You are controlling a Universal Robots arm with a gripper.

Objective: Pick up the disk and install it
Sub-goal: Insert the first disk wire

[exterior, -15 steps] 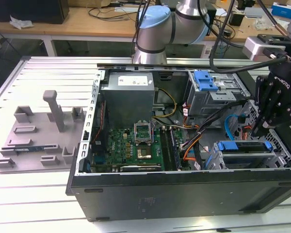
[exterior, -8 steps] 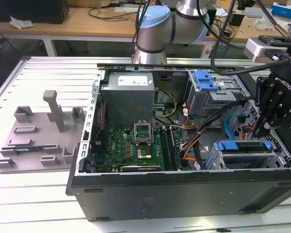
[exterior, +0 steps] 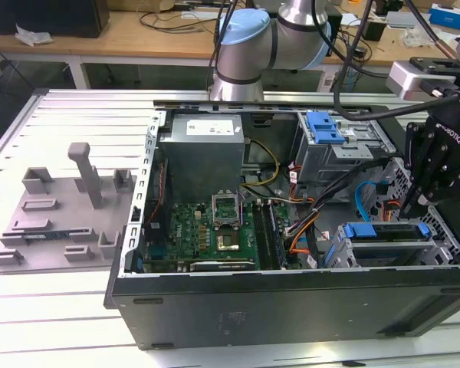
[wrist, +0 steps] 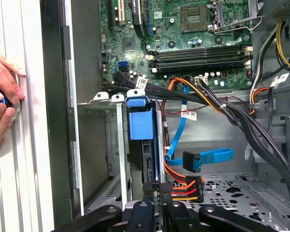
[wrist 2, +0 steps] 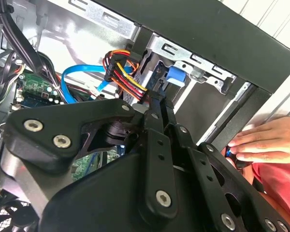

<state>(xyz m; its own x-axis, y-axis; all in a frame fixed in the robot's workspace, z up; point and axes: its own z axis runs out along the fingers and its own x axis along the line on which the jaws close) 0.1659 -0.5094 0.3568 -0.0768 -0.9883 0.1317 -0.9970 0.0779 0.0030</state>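
Note:
The disk (exterior: 387,230), a silver drive in a blue carrier, sits on edge in the drive bay at the open computer case's lower corner, on the exterior view's right. The first wrist view looks along it, with the carrier's blue tab (wrist: 141,123) facing the motherboard; the tab (wrist 2: 176,75) also appears in the second wrist view. My black gripper (exterior: 405,207) hangs just over the bay's end. Its fingers stand close together (wrist: 156,191) (wrist 2: 162,101) at the disk's cable end, beside the power plug with coloured wires (wrist: 183,186). Something thin seems to be held between them.
A person's hands (wrist: 2,96) (wrist 2: 270,142) rest on the table just outside the case wall. Inside are the motherboard (exterior: 215,230), the grey power supply (exterior: 203,149), a blue latch on the upper cage (exterior: 324,126) and a loose blue cable (wrist: 208,157). A grey fixture plate (exterior: 61,215) lies left.

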